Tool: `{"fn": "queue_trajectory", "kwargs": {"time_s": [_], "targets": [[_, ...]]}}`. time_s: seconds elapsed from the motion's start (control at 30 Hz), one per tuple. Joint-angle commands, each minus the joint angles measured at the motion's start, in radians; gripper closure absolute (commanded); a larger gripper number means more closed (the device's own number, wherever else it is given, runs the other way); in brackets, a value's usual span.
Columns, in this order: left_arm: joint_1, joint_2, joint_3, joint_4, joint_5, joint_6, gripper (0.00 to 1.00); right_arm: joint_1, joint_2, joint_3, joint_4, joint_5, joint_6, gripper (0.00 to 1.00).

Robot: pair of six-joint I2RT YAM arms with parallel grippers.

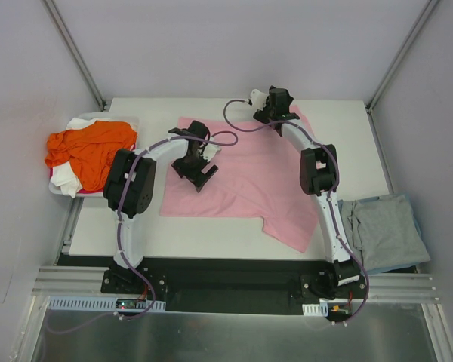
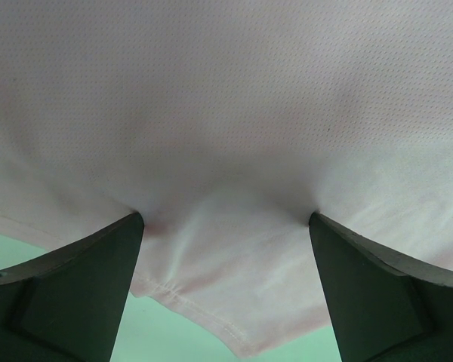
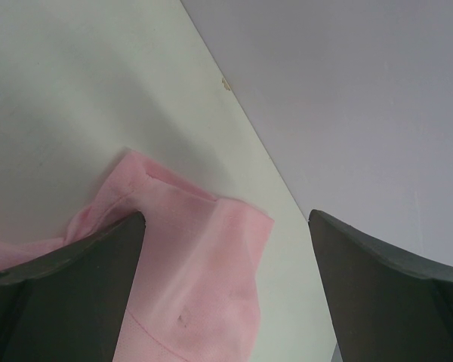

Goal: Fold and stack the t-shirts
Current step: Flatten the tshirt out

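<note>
Pink shirt [image 1: 249,188] lies spread on the worktop [image 1: 340,143]; left fingers [image 2: 68,294] stand apart on its left side, right fingers [image 3: 53,294] apart at its far corner. Both should pinch a single layer, then lift evenly together.

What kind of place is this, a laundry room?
Probably a robot lab booth, not a home: plain grey walls and metal posts box in a white table, where a left arm and a right arm reach over a pink t-shirt.
</note>
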Motion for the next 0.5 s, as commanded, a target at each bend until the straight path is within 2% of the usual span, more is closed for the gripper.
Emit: {"fn": "queue_trajectory", "kwargs": {"time_s": [0.0, 0.47], "targets": [[-0.007, 0.032, 0.004, -0.027, -0.038, -0.020, 0.08, 0.003, -0.018, -0.027, -0.103, -0.007, 0.010, 0.03], [-0.007, 0.028, -0.023, -0.027, -0.001, -0.024, 0.08, -0.029, 0.017, 0.001, -0.072, 0.015, -0.045, 0.04]]}}
